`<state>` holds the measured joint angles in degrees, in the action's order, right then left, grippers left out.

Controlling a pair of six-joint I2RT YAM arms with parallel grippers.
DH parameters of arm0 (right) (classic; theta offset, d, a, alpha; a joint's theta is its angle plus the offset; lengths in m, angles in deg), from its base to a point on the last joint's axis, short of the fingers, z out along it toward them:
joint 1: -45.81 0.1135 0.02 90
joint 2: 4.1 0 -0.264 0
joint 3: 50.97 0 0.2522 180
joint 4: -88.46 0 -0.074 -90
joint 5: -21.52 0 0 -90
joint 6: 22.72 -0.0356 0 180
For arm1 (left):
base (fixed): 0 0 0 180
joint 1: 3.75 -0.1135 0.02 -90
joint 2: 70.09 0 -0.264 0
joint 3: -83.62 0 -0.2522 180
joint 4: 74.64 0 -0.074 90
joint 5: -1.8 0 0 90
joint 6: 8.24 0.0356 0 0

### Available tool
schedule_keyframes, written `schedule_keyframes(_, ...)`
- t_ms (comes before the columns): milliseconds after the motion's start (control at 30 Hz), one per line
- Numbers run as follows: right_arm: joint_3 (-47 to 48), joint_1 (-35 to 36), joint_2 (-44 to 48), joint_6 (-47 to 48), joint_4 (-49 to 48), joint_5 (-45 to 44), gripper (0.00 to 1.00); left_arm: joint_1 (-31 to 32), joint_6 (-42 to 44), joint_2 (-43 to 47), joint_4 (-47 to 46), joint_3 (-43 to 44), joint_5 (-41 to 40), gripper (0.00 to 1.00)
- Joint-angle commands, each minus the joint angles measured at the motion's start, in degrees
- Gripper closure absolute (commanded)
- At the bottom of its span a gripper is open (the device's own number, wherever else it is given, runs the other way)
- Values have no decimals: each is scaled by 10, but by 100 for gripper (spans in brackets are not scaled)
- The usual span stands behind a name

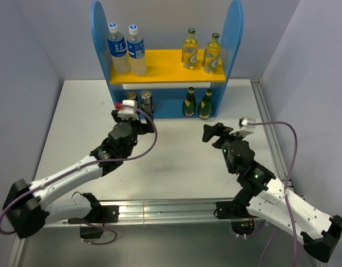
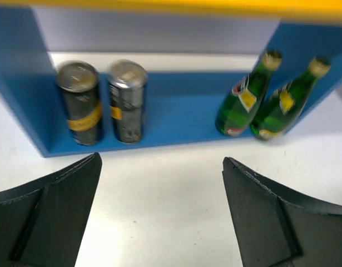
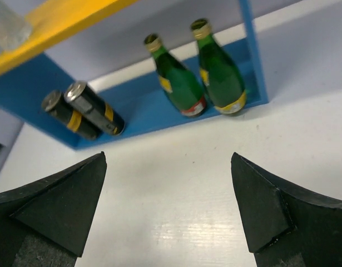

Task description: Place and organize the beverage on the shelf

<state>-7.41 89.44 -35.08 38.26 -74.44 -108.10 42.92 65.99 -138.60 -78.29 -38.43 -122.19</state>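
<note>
Both my grippers are sitting wide and carrying nothing. The left gripper point(image 2: 162, 161) is facing the lower compartment point(image 2: 176, 119), and the right gripper point(image 3: 169, 158) is hanging over the bare counter point(image 1: 176, 172). All eight drinks are standing on the shelf point(image 1: 98, 39). The cans point(image 2: 80, 103) are pairing up lower left and the green bottles point(image 2: 240, 103) lower right, with the yellow bottles point(image 1: 189, 50) above those on the orange board point(image 1: 165, 60). Like is sitting beside like, so I'm reading the sorting as about done.

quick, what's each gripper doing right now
Left gripper: open, holding nothing.
Right gripper: open, holding nothing.
</note>
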Motion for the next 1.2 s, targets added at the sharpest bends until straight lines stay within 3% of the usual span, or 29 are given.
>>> schedule_keyframes(0, 78, 5, -60, 24, 22, 73, 0, 0, 6, 89, 59, -20, -61, 3)
schedule_keyframes(67, 143, 8, -96, 21, 80, 75, 0, 17, -12, 141, 66, -31, -93, 1)
schedule_keyframes(200, 210, 20, -75, 53, 109, 72, 0, 24, -8, 187, 84, -28, -48, 4)
schedule_keyframes(433, 233, 22, -14, 92, 113, 88, 0, 36, 3, 223, 98, -28, -99, 5)
schedule_keyframes(1167, 240, 22, -35, 109, 124, 70, 0, 47, 21, 240, 94, -25, -112, 5)
